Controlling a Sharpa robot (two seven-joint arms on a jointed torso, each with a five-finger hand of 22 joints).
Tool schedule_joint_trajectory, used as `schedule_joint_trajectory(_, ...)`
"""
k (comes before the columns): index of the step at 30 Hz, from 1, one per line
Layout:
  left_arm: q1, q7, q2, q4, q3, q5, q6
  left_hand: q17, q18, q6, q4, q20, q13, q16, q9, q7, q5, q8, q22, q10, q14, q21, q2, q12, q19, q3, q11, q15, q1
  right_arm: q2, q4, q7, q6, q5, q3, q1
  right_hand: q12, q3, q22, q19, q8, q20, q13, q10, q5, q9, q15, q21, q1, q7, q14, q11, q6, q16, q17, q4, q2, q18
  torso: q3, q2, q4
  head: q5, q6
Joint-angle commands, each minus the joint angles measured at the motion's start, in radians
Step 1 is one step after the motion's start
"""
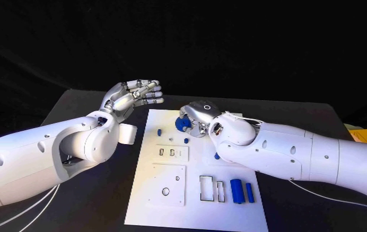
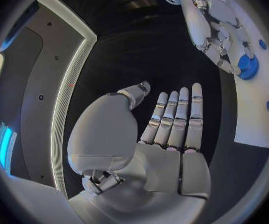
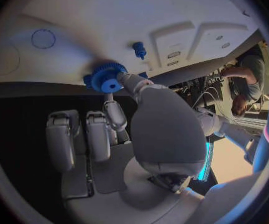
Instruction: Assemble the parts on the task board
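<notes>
Blue cylinders [image 1: 236, 190] – beside board slots [image 1: 212, 188]

Left hand [image 1: 134, 95] spread; right hand [image 1: 195, 116] pinching.

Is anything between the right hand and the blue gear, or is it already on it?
Nothing visible stands between them. The right hand already touches the blue gear at the far end of the white board; its fingers reach the gear's rim. The left hand hangs apart, holding nothing.
</notes>
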Motion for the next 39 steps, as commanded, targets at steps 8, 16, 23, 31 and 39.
schedule_joint_trajectory(8,0.001,0.004,0.004,0.002,0.001,0.002,0.018,0.001,0.011,-0.007,0.005,0.002,0.0,-0.004,-0.001,0.067,0.0,-0.006,-0.001,-0.002,-0.004,-0.003,0.006,-0.006,-0.004,-0.003,0.005,0.003,-0.007,0.02,-0.021,0.013,0.023,0.003,-0.001,-0.003,-0.013,0.013,0.203,0.057,-0.023,-0.001,-0.014,-0.012,-0.003,-0.002,0.003,-0.009,-0.024,0.002,0.082,0.012,-0.014,0.0,0.167,0.002,-0.007,-0.005,-0.0004,0.0,0.0,0.001,-0.002)
schedule_joint_trajectory(16,0.001,0.002,0.003,0.002,0.001,0.002,0.018,0.002,0.011,-0.007,0.006,0.002,0.001,-0.007,-0.002,0.067,0.0,-0.008,-0.002,-0.001,-0.004,-0.004,0.007,-0.009,-0.005,-0.003,0.005,0.004,-0.007,0.021,-0.028,0.013,0.032,0.013,-0.001,-0.004,-0.027,0.009,0.199,0.053,-0.074,0.014,-0.027,-0.027,-0.019,-0.024,0.018,-0.013,-0.055,0.02,0.081,0.03,-0.062,-0.002,0.163,0.016,-0.023,-0.004,-0.0008,-0.001,-0.0009,0.001,-0.005)
schedule_joint_trajectory(23,0.001,0.002,0.002,0.003,0.001,0.002,0.018,0.002,0.011,-0.007,0.006,0.002,0.001,-0.007,-0.002,0.067,0.0,-0.008,-0.002,-0.001,-0.004,-0.004,0.007,-0.009,-0.005,-0.003,0.005,0.004,-0.007,0.016,-0.03,0.008,0.058,0.039,-0.001,-0.004,-0.033,-0.034,0.199,0.052,-0.116,0.024,-0.03,-0.036,-0.014,-0.036,0.028,-0.015,-0.128,0.028,0.081,0.039,-0.082,-0.001,0.163,0.076,-0.015,-0.003,-0.0002,-0.001,-0.0002,0.001,-0.004)
schedule_joint_trajectory(31,0.002,-0.001,0.001,0.003,0.001,0.007,0.016,0.003,0.011,-0.007,0.01,0.002,0.0,-0.008,-0.002,0.068,0.0,-0.009,-0.003,-0.002,-0.004,-0.004,0.009,-0.01,-0.005,-0.004,0.005,0.004,-0.01,0.01,-0.032,0.008,0.09,0.088,-0.001,-0.004,-0.029,-0.059,0.201,0.053,-0.128,0.025,-0.021,-0.034,0.075,-0.034,0.027,-0.015,-0.233,0.024,0.081,0.037,-0.053,-0.001,0.165,0.181,0.02,-0.003,0.0004,-0.001,-0.0011,0.001,-0.005)
schedule_joint_trajectory(39,0.002,-0.003,-0.001,0.004,0.001,0.008,0.014,0.003,0.011,-0.008,0.012,0.003,0.0,-0.009,-0.003,0.068,0.0,-0.009,-0.004,-0.002,-0.004,-0.004,0.011,-0.012,-0.005,-0.005,0.006,0.004,-0.013,0.002,-0.034,0.0,0.108,0.104,-0.001,-0.004,-0.021,-0.06,0.206,0.057,-0.127,0.024,-0.011,-0.026,0.074,-0.033,0.026,-0.011,-0.242,0.022,0.082,0.036,-0.046,0.001,0.169,0.185,0.023,-0.005,-0.0001,0.0,-0.001,0.002,-0.007)
